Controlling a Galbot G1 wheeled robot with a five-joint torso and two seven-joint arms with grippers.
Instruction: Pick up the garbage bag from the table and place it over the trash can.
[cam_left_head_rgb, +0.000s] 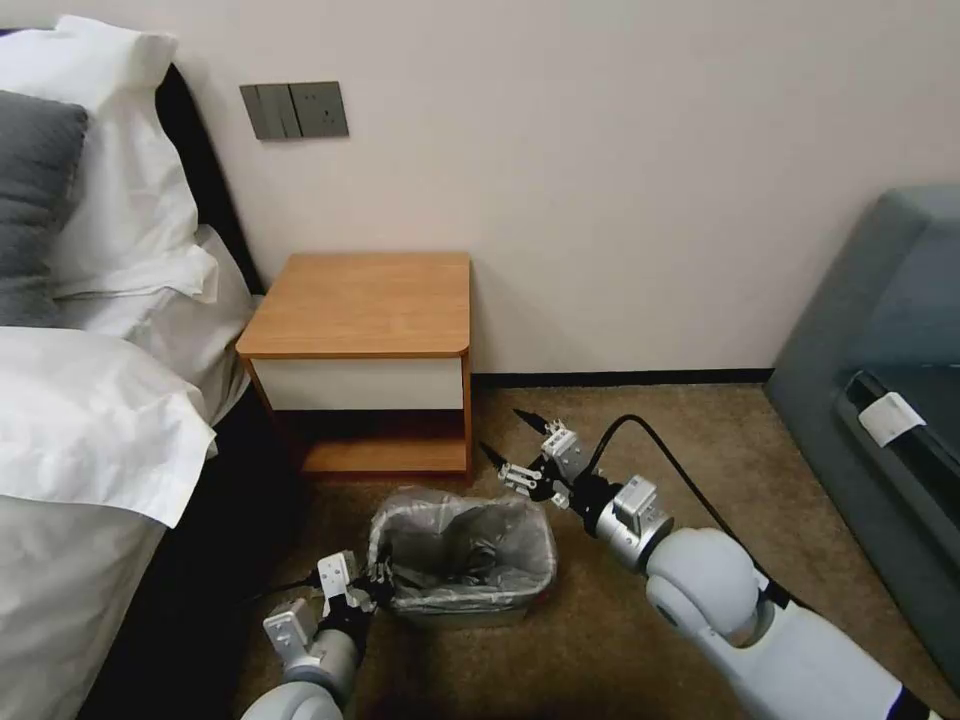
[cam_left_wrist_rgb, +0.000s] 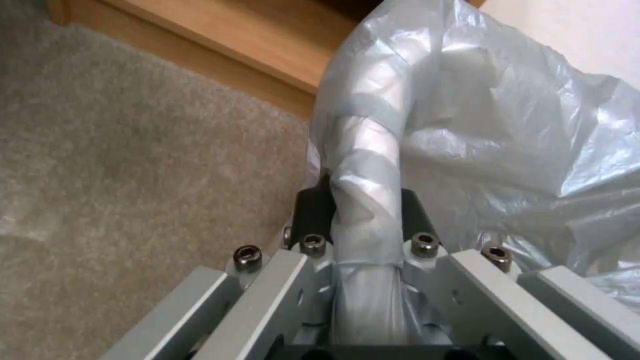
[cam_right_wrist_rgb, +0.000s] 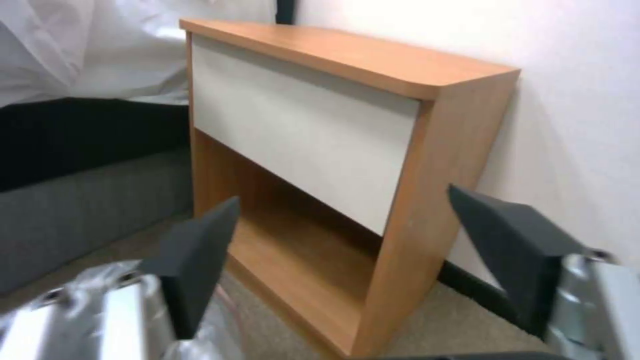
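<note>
The garbage bag (cam_left_head_rgb: 460, 545) lies spread over the trash can (cam_left_head_rgb: 470, 610), which stands on the carpet in front of the table (cam_left_head_rgb: 360, 310). My left gripper (cam_left_head_rgb: 377, 585) is at the bin's left rim. In the left wrist view the left gripper (cam_left_wrist_rgb: 363, 212) is shut on the garbage bag (cam_left_wrist_rgb: 500, 125) where it wraps the rim, with one dark finger (cam_left_wrist_rgb: 310, 210) on each side. My right gripper (cam_left_head_rgb: 510, 440) hangs open just behind the bin's right rear corner, holding nothing. From the right wrist, the right gripper (cam_right_wrist_rgb: 353, 240) faces the table (cam_right_wrist_rgb: 320, 125) with its fingers (cam_right_wrist_rgb: 197, 260) wide apart.
A bed with white sheets (cam_left_head_rgb: 90, 420) and pillows runs along the left, close to the left arm. A grey upholstered seat (cam_left_head_rgb: 880, 380) stands at the right. Open carpet (cam_left_head_rgb: 620, 620) lies between bin and seat. The right arm's black cable (cam_left_head_rgb: 670, 460) loops above the floor.
</note>
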